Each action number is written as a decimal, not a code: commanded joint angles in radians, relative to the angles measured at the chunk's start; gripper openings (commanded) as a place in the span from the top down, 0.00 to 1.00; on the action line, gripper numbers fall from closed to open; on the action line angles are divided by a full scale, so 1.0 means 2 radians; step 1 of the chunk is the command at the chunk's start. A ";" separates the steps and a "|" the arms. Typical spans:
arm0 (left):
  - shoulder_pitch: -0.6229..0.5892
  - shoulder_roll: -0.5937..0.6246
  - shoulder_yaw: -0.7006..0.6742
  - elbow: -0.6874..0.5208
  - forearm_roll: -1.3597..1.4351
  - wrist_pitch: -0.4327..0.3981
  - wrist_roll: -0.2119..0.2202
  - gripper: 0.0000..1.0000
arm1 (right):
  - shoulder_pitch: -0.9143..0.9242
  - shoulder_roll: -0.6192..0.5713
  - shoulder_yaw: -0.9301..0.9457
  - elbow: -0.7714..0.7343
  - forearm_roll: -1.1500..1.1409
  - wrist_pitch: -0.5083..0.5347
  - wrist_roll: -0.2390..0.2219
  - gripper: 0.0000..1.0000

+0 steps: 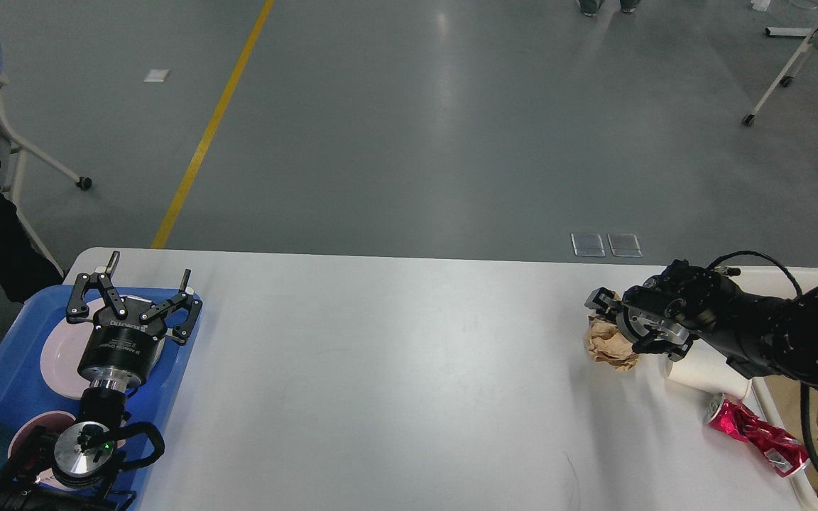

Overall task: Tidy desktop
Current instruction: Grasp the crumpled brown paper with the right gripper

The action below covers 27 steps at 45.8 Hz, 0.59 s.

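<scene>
While I work at tidying, this is how things lie, largest first.

Surface: the white desktop [395, 369] fills the lower part of the view, mostly bare in the middle, with clutter gathered at its two ends.

Blue tray [8, 376]: sits at the left end of the surface, carrying a pale plate [54, 355] and, nearer me, a pinkish dish [40, 424]; I judge it is where the tableware gets collected.

Cream bin [778, 397]: stands at the right edge, partly hidden by my right arm; probably the place for rubbish, since the litter lies just beside it.

Left end effector [140, 294]: hovers above the tray and the plate, fingers spread wide, holding nothing. There is white lettering on its black body, too small for me to read.

Right end effector [611, 312]: reaches leftward to the crumpled brown paper [609, 346] and is at or touching its top. It is seen dark and end-on, so I cannot tell whether the fingers are closed on the paper.

White paper cup [707, 372]: lies tipped on its side just right of the paper, under my right wrist.

Red can [753, 431]: crushed, lying flat near the bin; its print is unreadable.

Judgement: the paper looks like the piece I am working on, with cup and can left to clear.
</scene>
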<state>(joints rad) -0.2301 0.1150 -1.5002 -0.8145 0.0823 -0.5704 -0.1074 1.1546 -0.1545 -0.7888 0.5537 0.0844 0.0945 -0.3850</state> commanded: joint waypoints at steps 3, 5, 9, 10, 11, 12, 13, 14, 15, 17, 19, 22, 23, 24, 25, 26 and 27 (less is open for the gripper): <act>0.000 0.000 0.000 0.000 -0.001 0.000 0.000 0.04 | -0.003 0.004 0.002 -0.001 0.000 0.000 0.000 0.22; 0.000 0.000 0.000 0.000 -0.001 0.000 0.000 0.04 | -0.003 0.004 0.002 -0.001 0.000 0.000 0.000 0.27; 0.000 0.000 0.000 0.000 -0.001 0.000 0.000 0.04 | -0.004 0.017 0.002 -0.002 0.000 -0.006 0.000 0.31; 0.000 0.000 0.000 0.000 0.000 0.000 0.000 0.04 | -0.004 0.017 0.002 -0.001 0.001 -0.007 0.000 0.33; 0.000 0.000 0.000 0.000 -0.001 0.000 0.000 0.04 | -0.004 0.019 0.002 -0.001 0.001 -0.007 0.000 0.36; 0.000 0.000 0.000 0.000 -0.001 0.000 0.000 0.04 | -0.004 0.020 0.002 -0.001 0.001 -0.007 0.000 0.39; 0.000 0.000 0.000 0.000 0.000 0.000 0.000 0.04 | -0.004 0.021 0.002 -0.001 0.001 -0.007 0.000 0.43; 0.000 0.000 0.000 0.000 0.000 0.000 0.000 0.04 | -0.005 0.021 0.002 -0.001 0.001 -0.007 0.000 0.47; 0.000 0.000 0.000 0.000 0.000 0.000 0.000 0.04 | -0.005 0.021 0.002 -0.001 0.001 -0.007 0.000 0.52; 0.000 0.000 0.000 0.000 0.000 0.000 0.000 0.04 | -0.007 0.021 0.002 -0.001 0.001 -0.007 0.000 0.62; 0.000 0.000 0.000 0.000 0.000 0.000 0.000 0.04 | -0.008 0.022 0.002 0.000 0.001 -0.007 0.000 0.71; 0.000 0.000 0.000 0.000 -0.001 0.000 0.000 0.04 | -0.009 0.024 0.003 0.002 0.001 -0.008 0.000 0.84; 0.000 0.000 0.000 0.000 -0.001 0.000 0.000 0.04 | -0.009 0.023 0.003 0.003 0.001 -0.008 0.000 0.85; 0.000 0.000 0.000 0.000 -0.001 0.000 0.000 0.04 | -0.007 0.022 0.004 0.006 0.002 -0.008 0.000 0.86; 0.000 0.000 0.000 0.000 -0.001 0.000 0.000 0.04 | -0.004 0.021 0.006 0.011 0.002 -0.006 0.000 0.90; 0.000 0.000 0.000 0.000 -0.001 0.000 0.000 0.04 | -0.002 0.020 0.007 0.019 0.004 -0.005 0.000 0.95; 0.000 0.000 0.000 0.000 -0.001 0.000 0.000 0.04 | 0.000 0.018 0.008 0.031 0.006 -0.004 0.000 1.00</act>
<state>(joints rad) -0.2301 0.1150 -1.5002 -0.8145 0.0823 -0.5704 -0.1074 1.1381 -0.1096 -0.7821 0.5605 0.0865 0.0791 -0.3852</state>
